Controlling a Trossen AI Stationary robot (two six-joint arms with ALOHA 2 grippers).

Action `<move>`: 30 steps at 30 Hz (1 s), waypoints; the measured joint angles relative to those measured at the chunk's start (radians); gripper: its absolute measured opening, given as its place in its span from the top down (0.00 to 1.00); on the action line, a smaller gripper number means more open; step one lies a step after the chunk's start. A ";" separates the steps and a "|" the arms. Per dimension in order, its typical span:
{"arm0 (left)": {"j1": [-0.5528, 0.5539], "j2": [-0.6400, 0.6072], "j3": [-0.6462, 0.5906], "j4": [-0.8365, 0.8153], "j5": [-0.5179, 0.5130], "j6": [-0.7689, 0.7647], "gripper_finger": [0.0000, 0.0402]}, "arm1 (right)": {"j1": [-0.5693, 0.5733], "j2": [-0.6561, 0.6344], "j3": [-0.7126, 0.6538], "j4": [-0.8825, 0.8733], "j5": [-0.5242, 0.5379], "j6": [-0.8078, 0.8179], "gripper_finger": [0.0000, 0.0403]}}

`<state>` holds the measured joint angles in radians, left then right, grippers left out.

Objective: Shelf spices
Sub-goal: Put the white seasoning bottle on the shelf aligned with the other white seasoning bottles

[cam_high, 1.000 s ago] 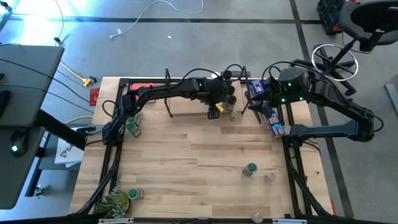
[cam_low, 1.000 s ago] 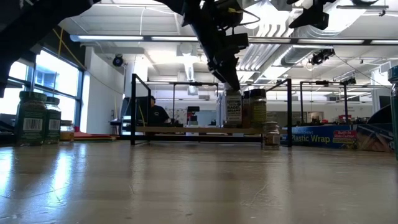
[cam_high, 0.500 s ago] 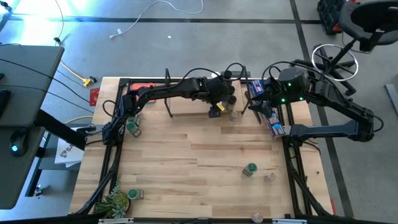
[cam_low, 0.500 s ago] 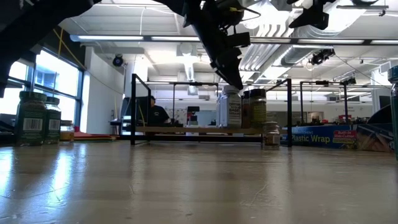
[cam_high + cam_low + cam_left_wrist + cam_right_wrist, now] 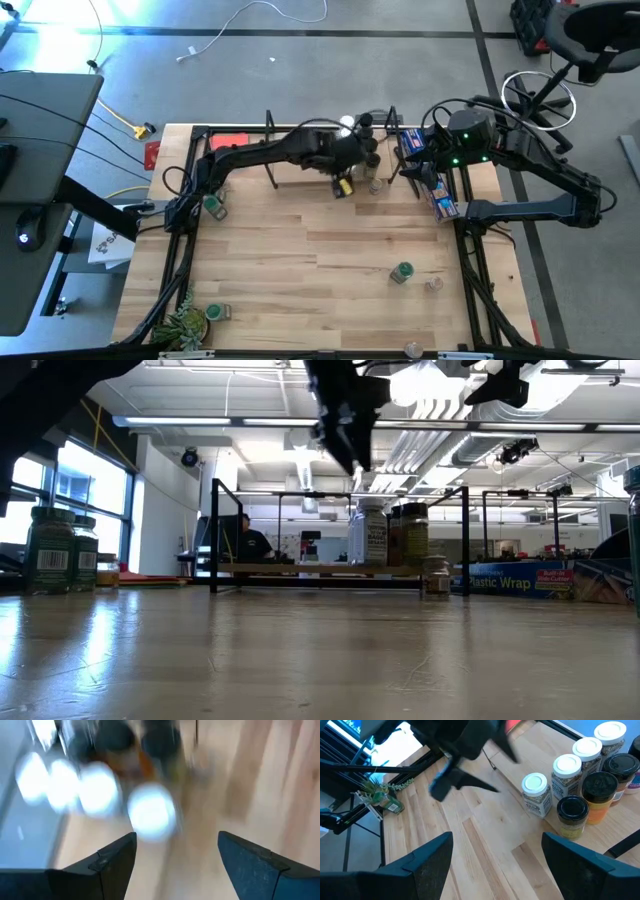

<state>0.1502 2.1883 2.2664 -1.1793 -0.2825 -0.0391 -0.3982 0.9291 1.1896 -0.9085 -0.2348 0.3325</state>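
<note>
- The left tool (image 5: 345,445) hung above the shelf (image 5: 300,569), jaws spread wide and empty; a white-lidded jar (image 5: 536,794) stood upright on the board beside its neighbours (image 5: 580,770).
- The right tool (image 5: 492,865) waited by the shelf's end, equally wide.
- Judgement: lift straight clear of the lids before swinging toward the loose jars (image 5: 402,272) on the tabletop (image 5: 300,270).

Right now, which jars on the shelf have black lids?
Four jars: the one with orange contents, the smaller one in front of it and two more behind them. The other four jars beside them all have white lids.
</note>
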 joint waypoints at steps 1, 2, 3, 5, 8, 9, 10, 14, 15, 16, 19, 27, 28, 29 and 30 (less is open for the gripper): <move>-0.012 0.000 0.001 -0.059 0.000 -0.053 0.32 | 0.000 0.000 0.000 0.000 0.000 0.000 0.25; -0.023 0.000 -0.002 -0.108 0.001 -0.100 0.33 | 0.000 0.000 0.000 0.000 0.000 -0.001 0.25; -0.033 0.000 -0.013 -0.140 0.004 -0.143 0.33 | 0.000 0.000 0.000 0.000 0.000 -0.007 0.25; -0.047 0.001 -0.058 -0.137 0.024 -0.220 0.35 | 0.000 0.000 0.000 0.000 0.000 -0.023 0.25; -0.048 0.006 -0.148 -0.048 0.038 -0.293 0.38 | 0.000 0.000 0.000 0.000 0.000 -0.040 0.25; -0.045 0.006 -0.181 0.001 0.037 -0.302 0.39 | 0.000 0.000 0.000 0.000 0.000 -0.044 0.25; -0.042 0.006 -0.214 0.056 0.036 -0.314 0.40 | 0.000 0.000 0.000 0.000 0.000 -0.045 0.25; -0.017 0.006 -0.298 0.175 0.028 -0.403 0.42 | 0.000 0.000 0.000 0.000 0.000 -0.044 0.25; -0.009 0.006 -0.314 0.195 0.030 -0.419 0.42 | 0.000 0.000 0.000 0.000 0.000 -0.042 0.25; -0.001 0.006 -0.328 0.211 0.030 -0.429 0.42 | 0.000 0.000 0.000 0.000 0.000 -0.038 0.25; 0.021 0.006 -0.350 0.268 0.033 -0.439 0.42 | 0.000 0.000 0.000 0.000 0.000 -0.028 0.25; 0.057 0.006 -0.357 0.357 0.044 -0.422 0.43 | 0.000 0.000 0.000 0.000 0.000 -0.016 0.25; 0.064 0.006 -0.357 0.362 0.045 -0.421 0.43 | 0.000 0.000 0.000 0.000 0.000 -0.016 0.25; 0.069 0.006 -0.357 0.367 0.047 -0.413 0.44 | 0.000 0.000 0.000 0.000 0.000 -0.016 0.25; 0.074 0.006 -0.357 0.372 0.054 -0.402 0.45 | 0.000 0.000 0.000 0.000 0.000 -0.015 0.25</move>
<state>0.2240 2.1944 1.9099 -0.8073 -0.2286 -0.4406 -0.3981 0.9291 1.1898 -0.9085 -0.2344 0.3170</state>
